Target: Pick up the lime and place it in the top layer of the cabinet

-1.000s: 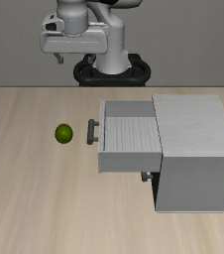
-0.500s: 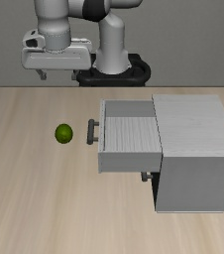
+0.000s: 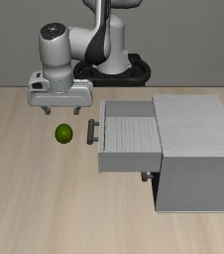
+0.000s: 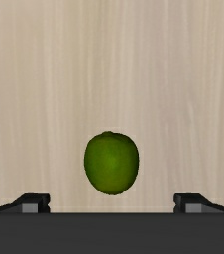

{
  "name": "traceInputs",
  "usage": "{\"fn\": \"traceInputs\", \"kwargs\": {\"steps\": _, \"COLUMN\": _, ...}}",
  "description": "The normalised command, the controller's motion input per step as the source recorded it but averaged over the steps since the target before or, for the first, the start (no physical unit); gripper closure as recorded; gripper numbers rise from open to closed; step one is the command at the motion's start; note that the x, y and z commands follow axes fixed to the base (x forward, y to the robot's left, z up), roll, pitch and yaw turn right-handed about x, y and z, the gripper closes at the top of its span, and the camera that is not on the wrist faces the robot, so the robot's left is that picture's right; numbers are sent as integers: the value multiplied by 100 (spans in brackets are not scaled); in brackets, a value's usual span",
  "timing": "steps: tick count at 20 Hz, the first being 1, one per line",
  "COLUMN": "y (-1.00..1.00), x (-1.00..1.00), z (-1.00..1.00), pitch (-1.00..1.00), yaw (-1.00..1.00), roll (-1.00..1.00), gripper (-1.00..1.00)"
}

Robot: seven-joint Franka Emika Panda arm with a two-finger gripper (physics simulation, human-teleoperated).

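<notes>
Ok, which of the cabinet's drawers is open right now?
The top drawer: it is pulled out toward the lime, its inside showing. The lower drawer's handle sits back at the cabinet front.

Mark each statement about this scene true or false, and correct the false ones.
1. The lime lies on the table. True.
2. The gripper is shut on the lime. False: it is open and hangs above the lime.
3. The top drawer of the cabinet is pulled out. True.
4. The lime is in the top drawer. False: it lies on the table, on the exterior view's left of the drawer.
</notes>
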Motion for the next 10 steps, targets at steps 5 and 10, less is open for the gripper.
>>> {"fn": "traceInputs", "kwargs": {"steps": 5, "y": 0, "x": 0, "z": -100, "pitch": 0, "yaw": 0, "roll": 0, "gripper": -100}}
{"fn": "traceInputs", "kwargs": {"steps": 10, "y": 0, "x": 20, "z": 0, "pitch": 0, "yaw": 0, "roll": 0, "gripper": 100}}
